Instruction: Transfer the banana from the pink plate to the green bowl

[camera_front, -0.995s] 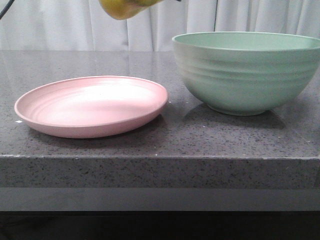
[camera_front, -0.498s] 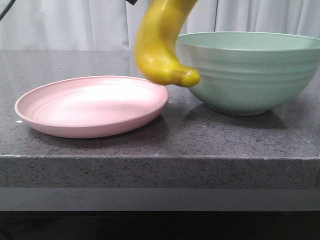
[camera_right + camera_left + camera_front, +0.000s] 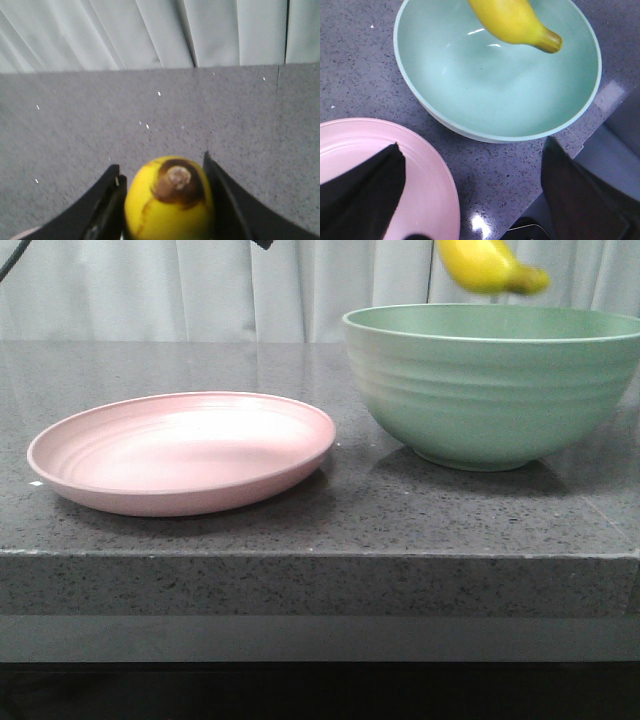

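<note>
Right gripper [image 3: 165, 200] is clamped on the banana [image 3: 169, 200], one finger on each side and the brown stem end facing the wrist camera. The banana hangs below the gripper in the air, over the green bowl [image 3: 490, 380]; in the front view only its lower tip shows, above the rim and toward the bowl's far side. The left wrist view puts that tip inside the bowl's outline, off centre, not touching the wall. Pink plate [image 3: 185, 450] is bare and sits well to the gripper's left on the desk [image 3: 320, 530]. Left gripper [image 3: 470, 200] hangs spread over the gap between plate and bowl, holding nothing. My read: the carry is nearly done, and what's left is lower and release. Bring the gripper toward the bowl's middle first, then go straight down until the tip is well under the rim before letting go (a drop from up here could bounce it out or rock the bowl). Keep the fingers off the rim on the way down, and open fully before lifting.
</note>
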`<state>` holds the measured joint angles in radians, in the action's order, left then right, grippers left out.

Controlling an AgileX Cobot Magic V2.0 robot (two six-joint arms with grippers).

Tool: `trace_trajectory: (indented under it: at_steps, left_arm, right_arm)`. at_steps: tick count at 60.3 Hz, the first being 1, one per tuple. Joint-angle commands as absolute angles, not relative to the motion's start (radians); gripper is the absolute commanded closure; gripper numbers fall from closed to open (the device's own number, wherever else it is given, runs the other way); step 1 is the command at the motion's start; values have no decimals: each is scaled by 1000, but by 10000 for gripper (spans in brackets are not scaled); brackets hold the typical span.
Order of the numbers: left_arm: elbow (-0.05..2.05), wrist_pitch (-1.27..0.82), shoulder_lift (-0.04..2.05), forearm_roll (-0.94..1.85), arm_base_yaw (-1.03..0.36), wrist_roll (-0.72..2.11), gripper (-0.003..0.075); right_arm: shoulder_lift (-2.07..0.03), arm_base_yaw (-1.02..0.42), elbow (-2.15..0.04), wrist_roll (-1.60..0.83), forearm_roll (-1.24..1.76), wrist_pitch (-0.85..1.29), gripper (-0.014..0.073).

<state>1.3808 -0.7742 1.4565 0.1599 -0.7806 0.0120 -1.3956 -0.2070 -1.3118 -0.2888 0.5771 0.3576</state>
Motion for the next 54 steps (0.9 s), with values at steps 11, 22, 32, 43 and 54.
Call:
trace_trajectory:
  at_steps: [11, 22, 32, 43, 54]
  left_arm:
    - [1415, -708, 1416, 177, -791, 12, 168]
    - [1415, -709, 1416, 177, -791, 12, 168]
    - [1415, -709, 1416, 177, -791, 12, 168]
    - [1415, -707, 1416, 177, -791, 12, 168]
    - [1415, -690, 1416, 168, -789, 12, 190]
  right_arm:
    - [-1504, -202, -1349, -333, 556, 437, 417]
    - [-1529, -202, -1348, -333, 556, 453, 211]
    - [-1529, -202, -1348, -333, 556, 443, 172]
    - [-1521, -202, -1348, -333, 556, 444, 172]
    - [-1452, -202, -1348, -333, 527, 481, 189]
